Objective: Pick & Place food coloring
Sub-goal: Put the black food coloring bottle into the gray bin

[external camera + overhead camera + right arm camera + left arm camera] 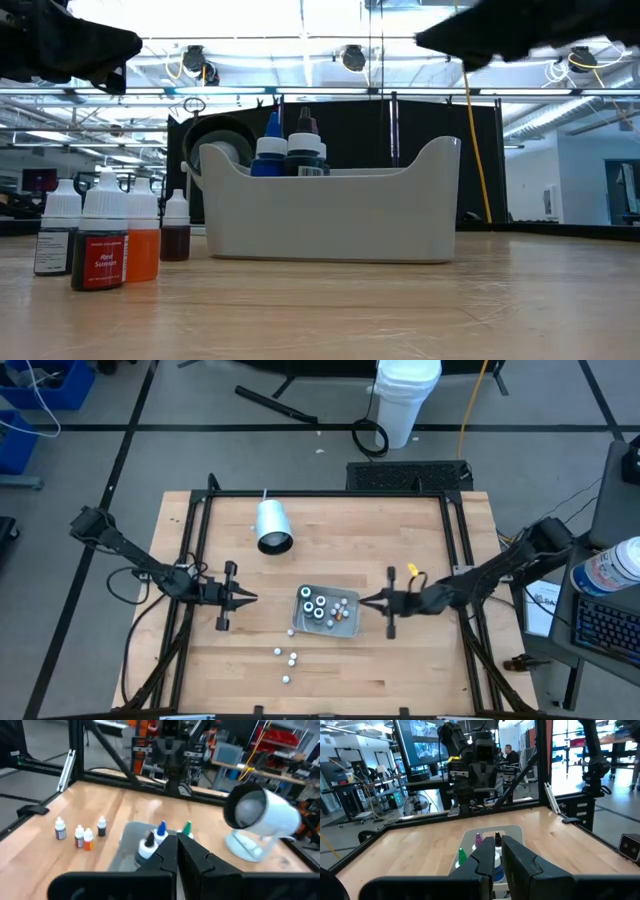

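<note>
five food coloring bottles [287, 661] stand loose on the table [420, 550] near the tray [347, 628], which holds more. my left gripper [250, 598] hovers beside it, fingers barely parted, empty; my right gripper [364, 600] is pressed together opposite.

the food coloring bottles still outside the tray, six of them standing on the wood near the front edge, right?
Not six. The high view shows five bottles standing on the wood outside the tray, near the front edge; the low view shows four. The rest are in the tray.
</note>
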Action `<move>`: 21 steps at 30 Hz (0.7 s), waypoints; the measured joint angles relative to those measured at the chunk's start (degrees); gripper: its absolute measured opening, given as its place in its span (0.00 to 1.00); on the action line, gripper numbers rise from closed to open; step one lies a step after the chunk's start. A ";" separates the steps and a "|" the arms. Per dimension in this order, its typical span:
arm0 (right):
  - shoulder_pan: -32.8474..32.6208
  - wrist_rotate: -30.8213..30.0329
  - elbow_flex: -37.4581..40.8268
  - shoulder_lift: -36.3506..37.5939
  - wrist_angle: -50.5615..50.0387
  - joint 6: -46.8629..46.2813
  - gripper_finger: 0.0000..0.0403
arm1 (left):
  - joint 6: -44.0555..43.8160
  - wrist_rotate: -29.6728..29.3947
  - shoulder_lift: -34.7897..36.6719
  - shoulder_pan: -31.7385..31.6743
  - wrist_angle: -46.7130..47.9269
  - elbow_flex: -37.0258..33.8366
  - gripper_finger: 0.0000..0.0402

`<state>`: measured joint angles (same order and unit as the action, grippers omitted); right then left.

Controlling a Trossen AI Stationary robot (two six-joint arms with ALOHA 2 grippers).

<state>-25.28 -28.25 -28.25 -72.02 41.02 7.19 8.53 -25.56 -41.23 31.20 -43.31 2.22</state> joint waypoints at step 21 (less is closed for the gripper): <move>0.57 10.12 -51.38 -30.65 -44.33 -12.71 0.00 | 1.81 -0.02 0.00 0.01 0.27 0.00 0.10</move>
<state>-24.71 -18.13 -79.63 -102.67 -3.31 -5.52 10.35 -25.58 -41.23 31.21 -43.04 2.22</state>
